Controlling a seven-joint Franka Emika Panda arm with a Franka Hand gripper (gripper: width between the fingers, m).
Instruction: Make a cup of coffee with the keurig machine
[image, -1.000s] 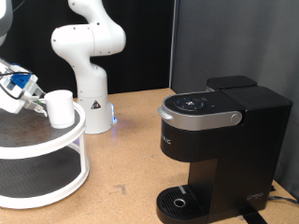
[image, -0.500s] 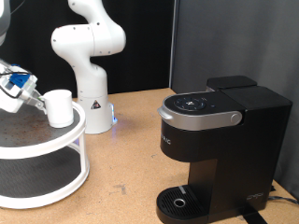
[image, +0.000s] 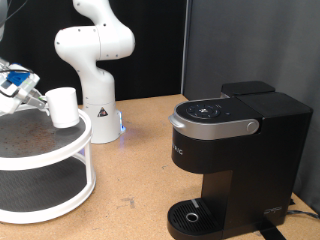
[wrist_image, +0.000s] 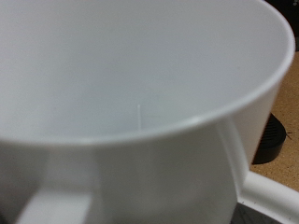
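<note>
The white cup (image: 63, 105) is at the exterior view's left, just above the top of a round two-tier stand (image: 60, 152). My gripper (image: 38, 98) is right beside it on its left and is shut on it. In the wrist view the cup (wrist_image: 140, 84) fills nearly the whole picture, with its open inside facing the camera. My fingers do not show there. The black keurig machine (image: 225, 150) stands at the exterior view's right, lid shut, with its round drip base (image: 192, 215) bare. It is far from the cup.
The white robot arm's base (image: 98, 100) stands behind the stand, near the top left of the exterior view. A wooden tabletop (image: 140, 170) lies between the stand and the machine. A dark curtain hangs behind.
The cup and my gripper have risen a little and shifted slightly towards the exterior view's left, off the stand's top. The machine has not moved.
</note>
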